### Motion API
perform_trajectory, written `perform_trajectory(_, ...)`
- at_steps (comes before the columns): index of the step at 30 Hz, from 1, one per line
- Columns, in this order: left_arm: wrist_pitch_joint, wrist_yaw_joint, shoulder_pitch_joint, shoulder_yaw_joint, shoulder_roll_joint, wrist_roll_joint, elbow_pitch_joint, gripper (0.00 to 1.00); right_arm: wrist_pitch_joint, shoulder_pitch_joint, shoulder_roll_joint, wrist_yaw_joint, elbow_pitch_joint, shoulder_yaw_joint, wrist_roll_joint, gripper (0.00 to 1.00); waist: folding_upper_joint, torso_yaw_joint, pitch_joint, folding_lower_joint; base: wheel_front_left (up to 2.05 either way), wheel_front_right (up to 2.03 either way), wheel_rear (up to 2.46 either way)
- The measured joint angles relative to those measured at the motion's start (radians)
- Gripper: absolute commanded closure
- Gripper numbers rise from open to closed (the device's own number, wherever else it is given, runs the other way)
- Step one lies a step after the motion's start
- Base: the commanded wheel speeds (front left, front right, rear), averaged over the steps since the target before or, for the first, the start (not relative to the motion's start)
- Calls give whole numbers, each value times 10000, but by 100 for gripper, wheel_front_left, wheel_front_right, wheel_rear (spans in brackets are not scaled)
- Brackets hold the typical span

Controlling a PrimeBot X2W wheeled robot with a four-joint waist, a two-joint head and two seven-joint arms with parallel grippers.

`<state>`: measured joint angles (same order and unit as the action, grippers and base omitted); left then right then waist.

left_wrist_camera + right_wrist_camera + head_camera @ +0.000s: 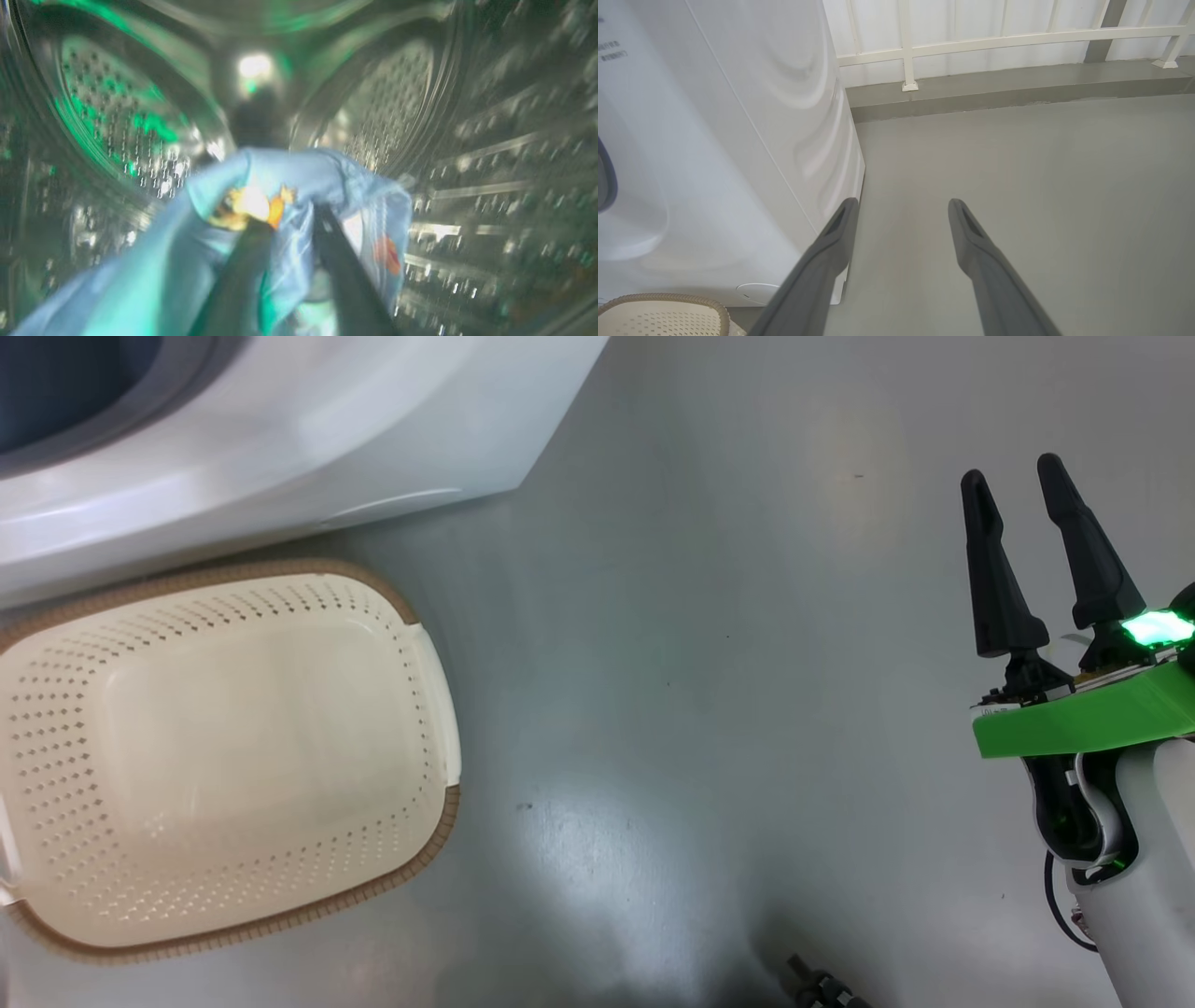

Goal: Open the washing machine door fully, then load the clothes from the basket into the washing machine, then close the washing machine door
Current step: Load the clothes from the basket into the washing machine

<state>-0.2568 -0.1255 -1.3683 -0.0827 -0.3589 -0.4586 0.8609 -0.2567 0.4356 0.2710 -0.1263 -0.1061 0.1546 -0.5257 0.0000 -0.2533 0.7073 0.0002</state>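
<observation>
In the white box-shaped washing machine's (280, 448) perforated steel drum (117, 116), light blue cartoon-print clothes (303, 172) drape the left gripper's (287, 217) slightly parted fingers (grip unclear). The right gripper (1012, 469) is wide apart and empty, right of the cream perforated basket (280, 565).

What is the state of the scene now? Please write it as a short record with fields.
basket: no clothes in it, on the floor beside the washer
garment: light blue, in the drum, draped around the left gripper
left gripper: in the drum; grip unclear, view blurred
right gripper: open, holding nothing, over bare floor
</observation>
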Motion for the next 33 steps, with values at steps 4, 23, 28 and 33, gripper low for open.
perform_trajectory(4,485,21,63,-245,6,52,1250,0,0,11,-17,0,-33,21,0,0,0,-4,-171,-1,0,0,0)
perform_trajectory(23,1611,33,512,-890,290,2,3469,0,0,-94,-188,0,-548,351,0,0,0,-27,-1716,-2,0,0,0)
perform_trajectory(28,623,13,1753,-1133,600,-61,3521,0,-2,-220,-194,0,-736,439,-12,0,0,64,-2359,-3,0,0,0)
perform_trajectory(33,132,0,3010,-1346,963,-104,3252,0,0,-630,-176,0,-945,539,-12,0,0,192,-3109,-3,0,0,0)
